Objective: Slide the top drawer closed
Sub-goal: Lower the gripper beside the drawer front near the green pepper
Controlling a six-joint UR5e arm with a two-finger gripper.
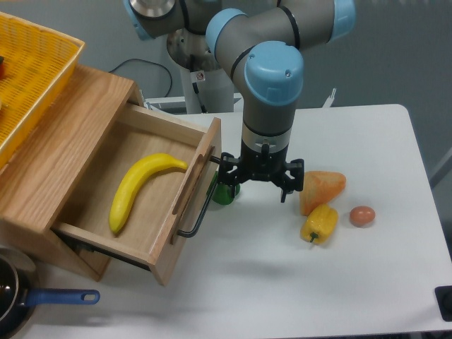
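One top drawer stands pulled out of its cabinet, one banana inside.
You have the pincer pointing straight down just right of the drawer's black handle, fingers spread wide and holding nothing, above one green pepper. Farther right of the drawer lie one orange wedge, one yellow pepper and one egg, with bare bench in front.

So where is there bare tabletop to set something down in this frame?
Free: the white table in front of the yellow pepper and egg, and its far right corner. Crowded: between the top drawer handle, green pepper and open gripper.
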